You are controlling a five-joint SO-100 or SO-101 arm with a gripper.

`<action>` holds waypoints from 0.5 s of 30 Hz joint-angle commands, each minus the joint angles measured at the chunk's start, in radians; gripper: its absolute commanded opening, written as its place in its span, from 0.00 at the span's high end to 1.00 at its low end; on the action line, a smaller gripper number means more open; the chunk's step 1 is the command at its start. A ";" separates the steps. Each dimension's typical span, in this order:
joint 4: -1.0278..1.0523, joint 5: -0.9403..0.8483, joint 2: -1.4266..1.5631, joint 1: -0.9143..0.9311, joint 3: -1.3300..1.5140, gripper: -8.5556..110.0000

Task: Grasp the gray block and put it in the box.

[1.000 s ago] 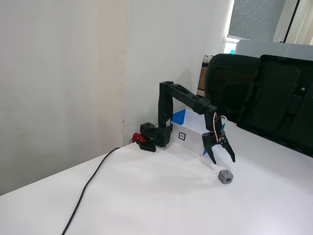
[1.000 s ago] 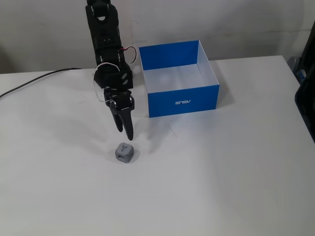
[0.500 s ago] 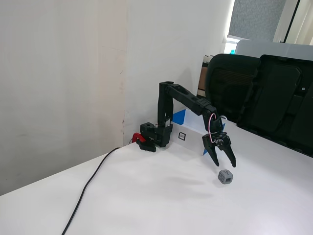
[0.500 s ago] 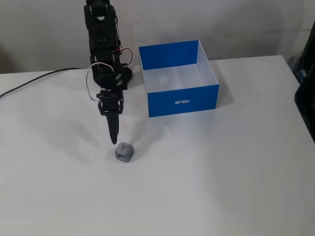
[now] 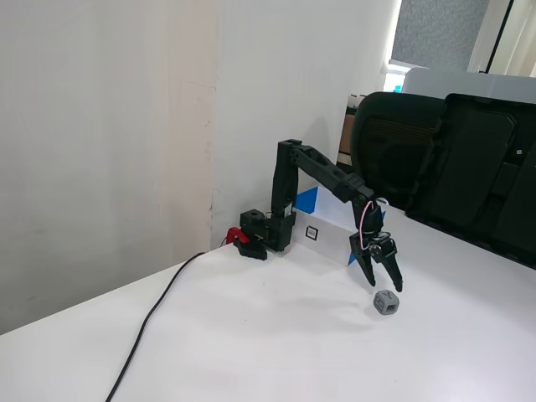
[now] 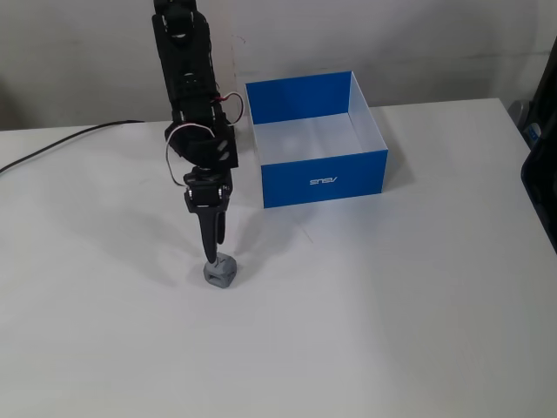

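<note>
The gray block (image 6: 221, 273) lies on the white table, a short way in front of the box (image 6: 322, 181), whose blue front and white inside show from above. My gripper (image 6: 211, 254) points straight down with its tips at the block's top. In the side-on fixed view the gripper (image 5: 383, 283) is open, its two fingers spread just above the gray block (image 5: 387, 303). I cannot tell whether the tips touch the block. The box (image 5: 333, 243) shows behind the arm, with a small black-and-white marker on its white side.
A black cable (image 6: 52, 148) runs across the table from the arm's base to the left. A red clamp (image 5: 237, 237) holds the base at the wall. Black chairs (image 5: 444, 167) stand beyond the table's far edge.
The gripper has come down and forward over the block; its tips, earlier short of the cube, now sit right at its top. Block and box have not moved.
</note>
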 commanded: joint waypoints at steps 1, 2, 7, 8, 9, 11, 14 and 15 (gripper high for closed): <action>-0.025 0.046 0.014 0.003 -0.044 0.70; -0.026 0.055 0.012 0.002 -0.046 0.70; -0.032 0.118 -0.009 -0.002 -0.049 0.68; -0.037 0.124 -0.015 -0.003 -0.049 0.67; -0.046 0.129 -0.020 -0.006 -0.048 0.68; -0.064 0.140 -0.032 -0.011 -0.048 0.68; -0.084 0.147 -0.051 -0.017 -0.054 0.68; -0.086 0.147 -0.055 -0.018 -0.057 0.68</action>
